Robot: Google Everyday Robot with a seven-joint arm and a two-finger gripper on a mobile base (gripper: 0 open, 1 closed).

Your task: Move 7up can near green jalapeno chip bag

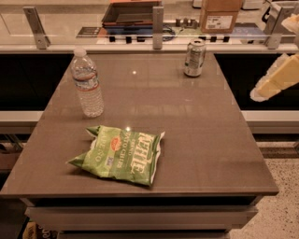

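The can (195,57) stands upright at the far edge of the bench (201,135), well apart from the bag (119,154) near the front. The end effector (275,80) hangs beyond the right side; it is open.

A glossy brown surface (201,140) stands on speckled floor (285,196). Behind it, a pale counter (60,28) carries metal posts (158,27) and a cardboard box (220,14). The end effector (274,81) hangs beyond the surface's right edge.

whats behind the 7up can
Behind the 7up can runs a railed ledge, a cardboard box beyond. The can hides the strip directly behind it. The gripper hangs right of the table.
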